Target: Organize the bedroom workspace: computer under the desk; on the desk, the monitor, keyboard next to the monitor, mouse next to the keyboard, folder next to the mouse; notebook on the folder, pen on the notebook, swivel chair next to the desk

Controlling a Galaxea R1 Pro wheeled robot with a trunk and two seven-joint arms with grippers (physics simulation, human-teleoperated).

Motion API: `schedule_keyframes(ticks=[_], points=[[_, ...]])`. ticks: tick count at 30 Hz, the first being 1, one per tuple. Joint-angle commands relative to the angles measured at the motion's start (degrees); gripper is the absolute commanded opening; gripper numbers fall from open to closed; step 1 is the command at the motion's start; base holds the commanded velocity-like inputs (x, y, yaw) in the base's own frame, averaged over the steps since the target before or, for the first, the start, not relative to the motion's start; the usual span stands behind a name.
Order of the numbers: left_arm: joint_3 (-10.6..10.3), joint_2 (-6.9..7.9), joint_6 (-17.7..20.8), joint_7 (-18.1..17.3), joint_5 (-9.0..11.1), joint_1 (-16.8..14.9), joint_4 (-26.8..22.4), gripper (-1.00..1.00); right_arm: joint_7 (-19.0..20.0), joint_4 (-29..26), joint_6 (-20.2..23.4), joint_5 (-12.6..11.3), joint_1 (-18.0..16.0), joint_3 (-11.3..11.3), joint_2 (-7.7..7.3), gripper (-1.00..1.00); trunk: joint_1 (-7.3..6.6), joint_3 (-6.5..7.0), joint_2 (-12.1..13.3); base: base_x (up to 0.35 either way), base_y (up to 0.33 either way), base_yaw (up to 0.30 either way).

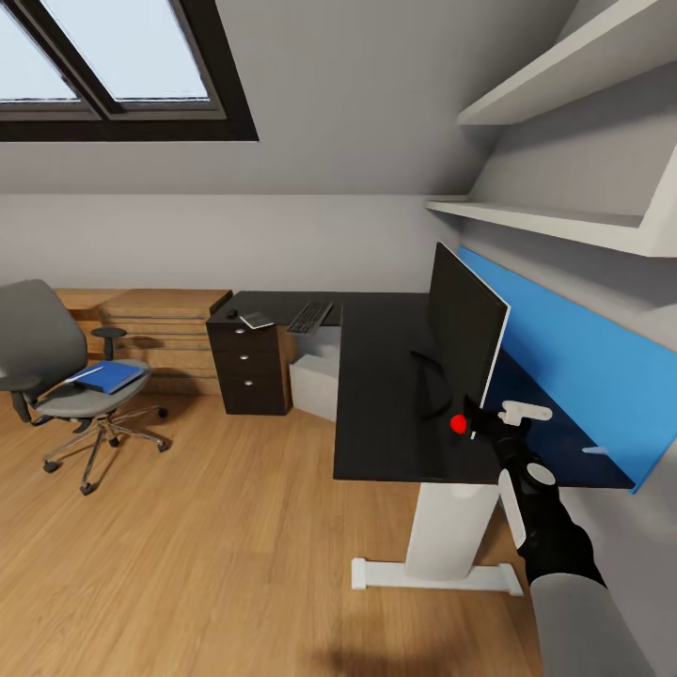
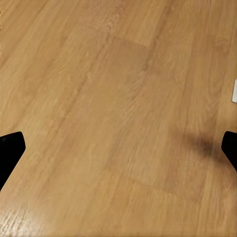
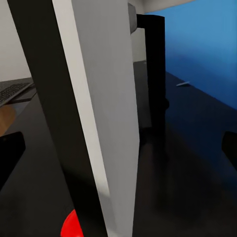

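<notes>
The right gripper (image 1: 491,420) reached over the desk's (image 1: 376,395) near edge to the monitor's (image 1: 465,329) near lower corner, beside its red dot (image 1: 458,424). In the right wrist view the screen's edge (image 3: 94,113) stood between the two black fingertips (image 3: 10,148), which were spread wide and did not visibly touch it, so the tool was released. The monitor stood upright on the desktop close to the near end, with its back to the blue upright panel (image 1: 583,367) along the desk's right side. A thin white-silver pen (image 1: 594,451) lay on the desktop between the monitor and the panel, near the panel.

The left gripper (image 2: 118,148) hung over the bare wood floor (image 2: 118,98), its fingertips wide apart and holding nothing.

Farther along the desk, toward the far corner, lay the keyboard (image 1: 309,317). On top of the black drawer unit (image 1: 249,371) sat the notebook (image 1: 256,321) and, just beside it, the small black mouse (image 1: 231,313). Under the desk, beside the drawer unit, stood the light-grey computer (image 1: 315,381).

Well apart from the desk, on the floor to the left, was the swivel chair (image 1: 56,367), with the blue folder (image 1: 108,377) lying on its seat. Behind it a light-wood drawer chest (image 1: 160,329) stood against the wall.
</notes>
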Motion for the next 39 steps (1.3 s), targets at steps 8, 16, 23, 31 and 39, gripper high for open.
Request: schedule_keyframes(ticks=[8,16,23,31,39], points=[[0.0,-0.02,-0.2,0.0,0.3,0.0,0.0,1.00,0.5,0.0,0.0,0.3,0.1,-0.3,0.04,1.00,0.00,-0.06,0.0,0.033,-0.011,0.000],[0.0,-0.02,-0.2,0.0,0.3,0.0,0.0,1.00,0.5,0.0,0.0,0.3,0.2,-0.3,0.04,1.00,0.00,-0.06,0.0,0.065,-0.029,0.000],[0.0,0.02,-0.2,0.0,0.3,0.0,0.0,1.00,0.5,0.0,-0.1,0.3,0.2,-0.3,0.04,1.00,0.00,-0.06,0.0,0.041,-0.004,0.000],[0.0,0.04,-0.2,0.0,0.3,0.0,0.0,1.00,0.5,0.1,-0.1,0.3,0.2,-0.3,0.05,1.00,0.00,-0.06,0.0,0.177,-0.072,0.000],[0.0,0.04,-0.2,0.0,0.3,0.0,0.0,1.00,0.5,0.1,-0.1,0.3,0.3,-0.3,0.12,1.00,0.00,-0.06,0.0,0.018,-0.009,0.000]])
